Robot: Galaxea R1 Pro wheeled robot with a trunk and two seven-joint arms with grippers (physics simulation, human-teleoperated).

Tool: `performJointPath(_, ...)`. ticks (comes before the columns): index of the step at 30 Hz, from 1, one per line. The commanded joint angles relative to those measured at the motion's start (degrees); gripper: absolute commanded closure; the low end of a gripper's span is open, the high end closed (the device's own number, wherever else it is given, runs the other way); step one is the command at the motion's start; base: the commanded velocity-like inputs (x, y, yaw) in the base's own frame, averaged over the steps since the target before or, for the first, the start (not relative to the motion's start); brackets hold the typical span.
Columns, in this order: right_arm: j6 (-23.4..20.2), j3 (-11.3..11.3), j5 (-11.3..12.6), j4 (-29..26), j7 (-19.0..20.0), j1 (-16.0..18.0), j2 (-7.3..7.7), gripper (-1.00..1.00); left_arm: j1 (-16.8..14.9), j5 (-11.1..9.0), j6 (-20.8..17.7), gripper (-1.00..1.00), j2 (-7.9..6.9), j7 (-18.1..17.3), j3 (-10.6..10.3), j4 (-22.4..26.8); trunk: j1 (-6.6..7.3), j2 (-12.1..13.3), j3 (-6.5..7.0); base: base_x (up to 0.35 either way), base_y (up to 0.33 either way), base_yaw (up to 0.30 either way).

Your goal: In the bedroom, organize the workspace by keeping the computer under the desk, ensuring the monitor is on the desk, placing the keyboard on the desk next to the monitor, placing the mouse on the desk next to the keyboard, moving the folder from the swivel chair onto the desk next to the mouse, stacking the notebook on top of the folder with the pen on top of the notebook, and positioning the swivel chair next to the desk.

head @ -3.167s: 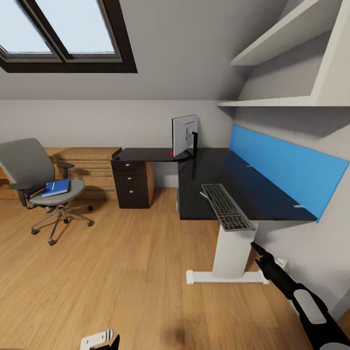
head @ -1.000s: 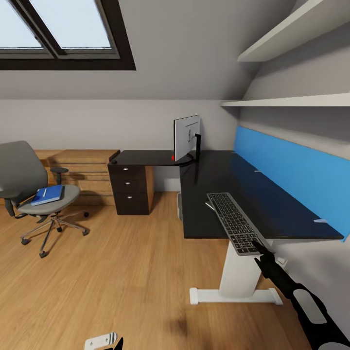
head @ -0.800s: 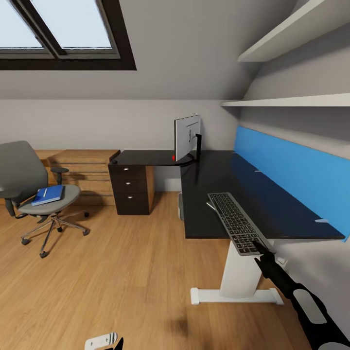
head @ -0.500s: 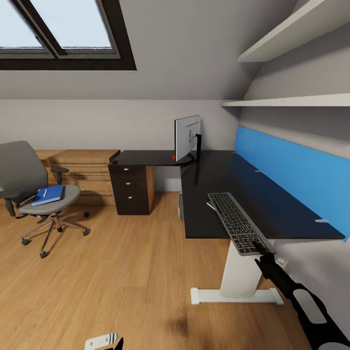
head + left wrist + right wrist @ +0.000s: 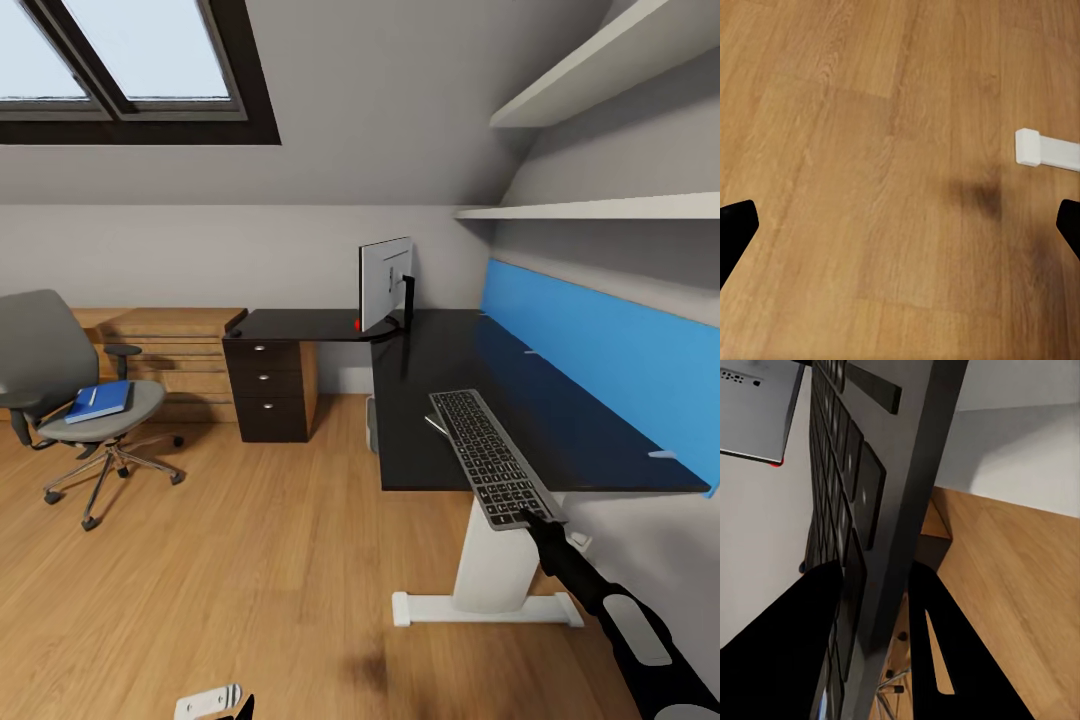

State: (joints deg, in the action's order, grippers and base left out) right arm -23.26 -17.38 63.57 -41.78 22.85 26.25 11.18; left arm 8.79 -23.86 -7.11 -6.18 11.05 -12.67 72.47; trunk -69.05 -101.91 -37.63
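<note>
The left gripper [image 5: 900, 225] is hanging over bare wooden floor [image 5: 870, 150], its two fingertips [image 5: 735, 225] spread wide apart with nothing between them; a white desk foot [image 5: 1046, 148] is lying on the boards nearby.

At the far left of the head view, the swivel chair [image 5: 60, 385] is standing well apart from the desk, carrying the blue folder [image 5: 100, 400] on its seat, with the thin white pen [image 5: 92, 396] lying on top of the folder. Behind it, a light-wood chest [image 5: 170, 350] is sitting against the wall. Next comes the black drawer unit [image 5: 268, 390] of the desk [image 5: 440, 360], and the monitor [image 5: 383, 283] is standing upright at the desk's inner corner, its pale back facing the room. Something grey is showing under the desk by the floor [image 5: 371, 425], too hidden to tell what.

Further right, the keyboard [image 5: 490, 458] is sticking out past the desk's near edge, and the right gripper [image 5: 532, 518] is pinching its near end, fingers [image 5: 945, 652] pressed on either side of the frame. A blue wall panel [image 5: 600, 345] is running along the desk's right side.
</note>
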Motion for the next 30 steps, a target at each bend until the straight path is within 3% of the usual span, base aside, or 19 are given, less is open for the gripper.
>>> performJointPath(1,-0.5,-0.2,0.2,0.0,0.0,0.0,-0.02,1.00,0.0,-0.5,-0.2,-1.00,-0.06,0.5,-0.2,0.1,0.00,0.0,-0.05,0.000,0.000,0.000)
performJointPath(7,-0.3,-0.1,0.2,-0.5,0.0,0.0,-0.02,1.00,0.0,-0.5,-0.2,-1.00,-0.06,0.5,-0.2,0.1,0.44,0.8,0.31,0.000,0.000,0.000)
performJointPath(11,-0.1,-0.1,0.1,-4.8,-0.2,0.0,-0.71,1.00,0.0,-0.6,-0.3,-1.00,-0.06,0.5,-0.2,0.1,1.32,2.4,1.03,0.000,0.000,0.000)
performJointPath(14,-0.1,-0.1,-0.5,-8.7,-0.2,0.0,-3.29,1.00,0.0,-0.6,-0.3,-1.00,-0.06,0.5,-0.3,-0.3,1.98,3.6,1.57,0.000,0.000,0.000)
performJointPath(23,-0.1,-0.2,-1.8,-12.7,-0.2,-0.6,-6.38,1.00,0.0,-0.5,-0.3,-1.00,-0.06,0.6,-0.3,-1.4,3.95,7.2,3.19,0.000,0.000,0.000)
performJointPath(28,-0.3,-0.1,-2.9,-20.3,-0.3,-4.4,-10.10,1.00,0.0,-0.5,-0.3,-1.00,-0.05,0.6,-0.3,-1.4,5.05,9.2,4.08,0.000,0.000,0.000)
performJointPath(29,-0.4,0.3,-5.5,-24.2,-1.0,-6.4,-12.27,1.00,0.0,-0.5,-0.3,-1.00,-0.06,0.6,-0.3,-1.4,5.05,9.2,4.08,0.000,0.000,0.000)
performJointPath(30,-0.5,0.5,-7.0,-25.6,-1.7,-7.2,-13.54,1.00,0.0,-0.5,-0.3,-1.00,-0.06,0.5,-0.3,-1.4,5.05,9.2,4.08,0.000,0.000,0.000)
